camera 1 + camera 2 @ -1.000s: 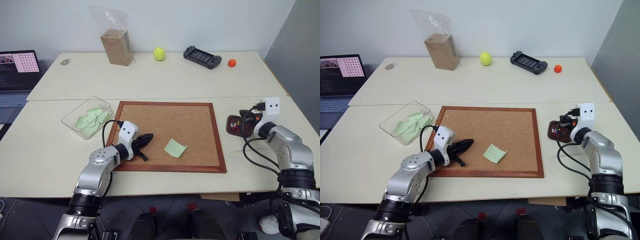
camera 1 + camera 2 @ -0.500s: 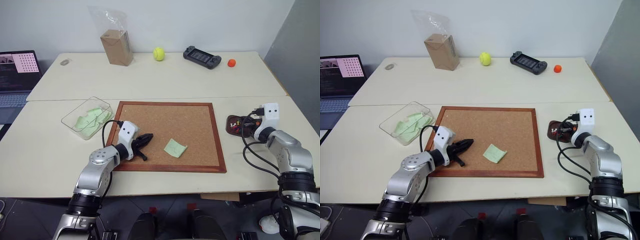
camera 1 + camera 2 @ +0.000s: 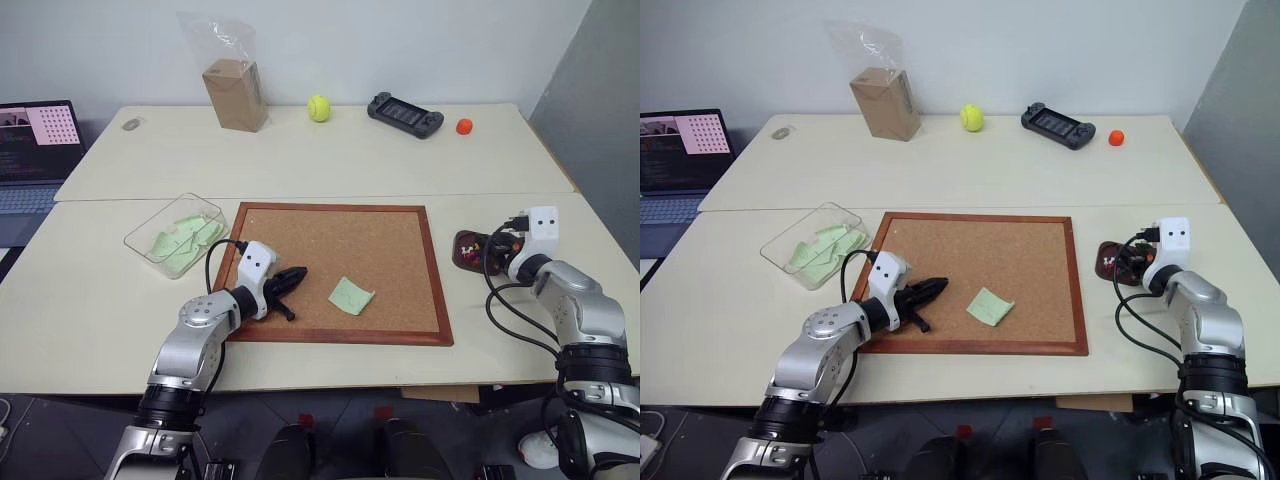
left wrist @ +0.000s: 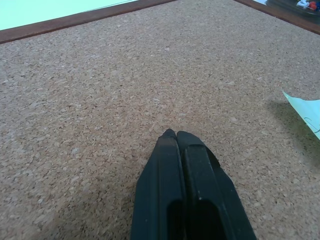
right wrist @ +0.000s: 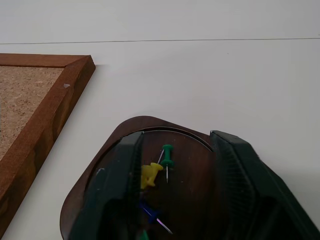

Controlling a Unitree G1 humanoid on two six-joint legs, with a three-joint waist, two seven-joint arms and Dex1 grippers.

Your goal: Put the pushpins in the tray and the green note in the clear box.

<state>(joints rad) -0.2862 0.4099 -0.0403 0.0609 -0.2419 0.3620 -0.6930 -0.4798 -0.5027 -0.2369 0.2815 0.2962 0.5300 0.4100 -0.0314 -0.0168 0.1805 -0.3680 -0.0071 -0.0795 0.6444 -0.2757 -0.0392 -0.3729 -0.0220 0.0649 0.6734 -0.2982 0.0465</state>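
Tray [image 5: 100, 165], near half (pushpins [image 5: 156, 172] inside) fingers-hidden

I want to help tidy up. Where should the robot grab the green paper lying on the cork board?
Probably by a lifted edge. The green note lies loose on the corkboard, mostly flat, its edges curling up a little. The shut left tool sits just to its left, so opening and coming in low from that side could slip one finger under the near edge and pinch the thin paper.

No text, label, brand or number can be read on anything here
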